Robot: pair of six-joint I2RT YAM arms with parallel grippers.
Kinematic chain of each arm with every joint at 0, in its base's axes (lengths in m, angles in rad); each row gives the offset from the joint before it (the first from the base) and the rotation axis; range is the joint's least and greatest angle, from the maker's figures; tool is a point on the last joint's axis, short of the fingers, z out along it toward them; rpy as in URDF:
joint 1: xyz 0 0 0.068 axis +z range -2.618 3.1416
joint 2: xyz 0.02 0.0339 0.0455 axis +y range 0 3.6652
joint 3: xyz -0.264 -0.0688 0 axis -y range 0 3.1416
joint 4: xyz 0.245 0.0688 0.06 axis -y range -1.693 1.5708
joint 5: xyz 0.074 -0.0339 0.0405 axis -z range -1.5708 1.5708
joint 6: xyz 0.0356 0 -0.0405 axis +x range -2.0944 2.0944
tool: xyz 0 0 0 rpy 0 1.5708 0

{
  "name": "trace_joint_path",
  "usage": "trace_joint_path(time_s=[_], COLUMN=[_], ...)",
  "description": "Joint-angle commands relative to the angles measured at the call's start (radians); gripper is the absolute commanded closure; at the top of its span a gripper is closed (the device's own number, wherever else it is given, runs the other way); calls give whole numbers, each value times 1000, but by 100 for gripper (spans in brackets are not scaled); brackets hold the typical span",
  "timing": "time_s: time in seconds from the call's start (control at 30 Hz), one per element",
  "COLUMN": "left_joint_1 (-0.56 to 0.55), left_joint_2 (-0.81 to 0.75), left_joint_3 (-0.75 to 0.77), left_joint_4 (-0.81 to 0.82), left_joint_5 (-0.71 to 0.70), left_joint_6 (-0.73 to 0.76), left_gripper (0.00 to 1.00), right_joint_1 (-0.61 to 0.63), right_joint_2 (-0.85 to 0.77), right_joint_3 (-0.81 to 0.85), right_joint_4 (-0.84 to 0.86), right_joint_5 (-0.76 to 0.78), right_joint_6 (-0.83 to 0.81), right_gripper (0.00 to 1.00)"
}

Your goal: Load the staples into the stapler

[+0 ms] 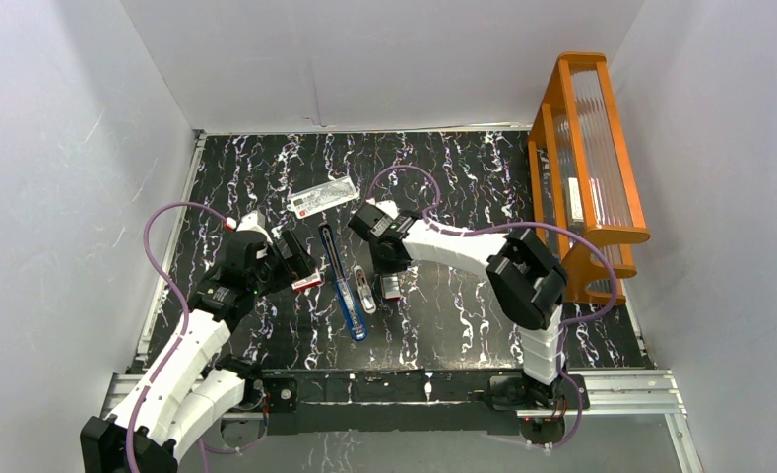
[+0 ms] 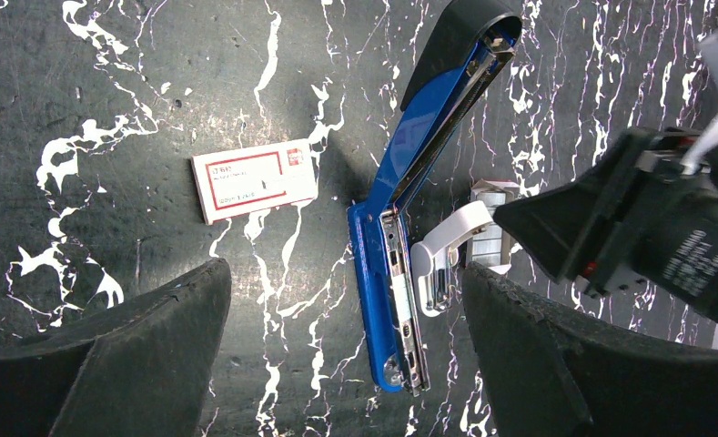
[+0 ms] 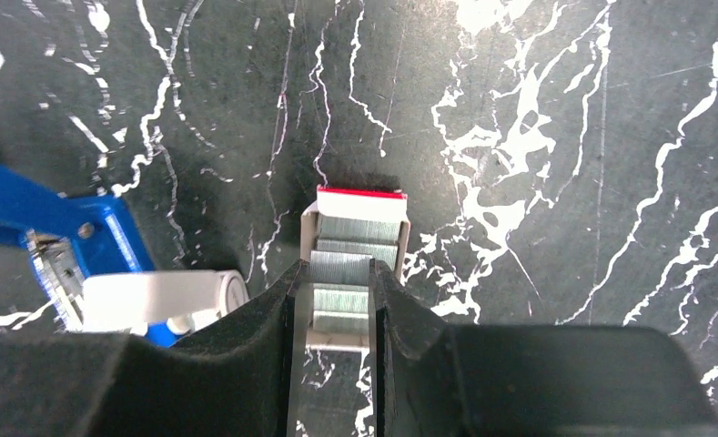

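Observation:
The blue stapler [image 1: 349,301] lies hinged wide open on the table, black base [image 1: 329,246] pointing away, silver rail [image 2: 400,300] exposed. A white-and-silver part [image 2: 439,259] lies beside it. My right gripper [image 3: 341,282] is shut on a silvery strip of staples [image 3: 341,268], just over the open tray [image 3: 359,206], which holds more strips. In the top view it [image 1: 389,268] hovers over the tray [image 1: 391,288]. The red-and-white sleeve [image 2: 255,185] lies left of the stapler. My left gripper [image 2: 346,364] is open and empty, its fingers [image 2: 136,355] well above the table, left of the stapler.
A flat clear packet with a white-and-red label [image 1: 323,197] lies farther back. An orange rack with clear panels [image 1: 586,158] stands against the right wall. White walls close in the dark marbled table [image 1: 463,177] on three sides.

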Motion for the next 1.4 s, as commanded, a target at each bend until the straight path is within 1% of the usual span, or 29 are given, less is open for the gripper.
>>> trace_joint_path(time_s=[0.0,0.07,0.17,0.33,0.47,0.63,0.83,1.13,1.3,1.37], left_joint_1=[-2,-2,-3,-2,-2,-2,-2,-2,-2,-2], left_joint_2=[-2,-3,-2,-1,1,5,13,23,31,32], left_joint_3=[-4,-4,-5,-4,-3,-1,2,9,15,16], left_joint_4=[6,7,7,7,7,7,8,14,15,15], left_joint_5=[-8,-7,-6,-5,-3,-5,-5,-5,-5,-6], left_joint_6=[5,5,4,5,6,6,8,12,15,17], left_gripper=[6,6,6,6,6,6,6,6,6,6], right_joint_1=[4,3,4,-2,-6,-5,-5,-5,-6,-6], right_joint_2=[-129,-161,-207,-277,-317,-326,-320,-332,-351,-372], right_joint_3=[-38,-64,-108,-245,-351,-396,-421,-445,-438,-438], right_joint_4=[40,45,22,-9,14,1,9,36,26,28], right_joint_5=[15,33,105,233,281,320,307,265,224,207], right_joint_6=[23,39,82,193,267,325,354,345,327,313], right_gripper=[66,65,65,64,64,64,63,59,51,49])
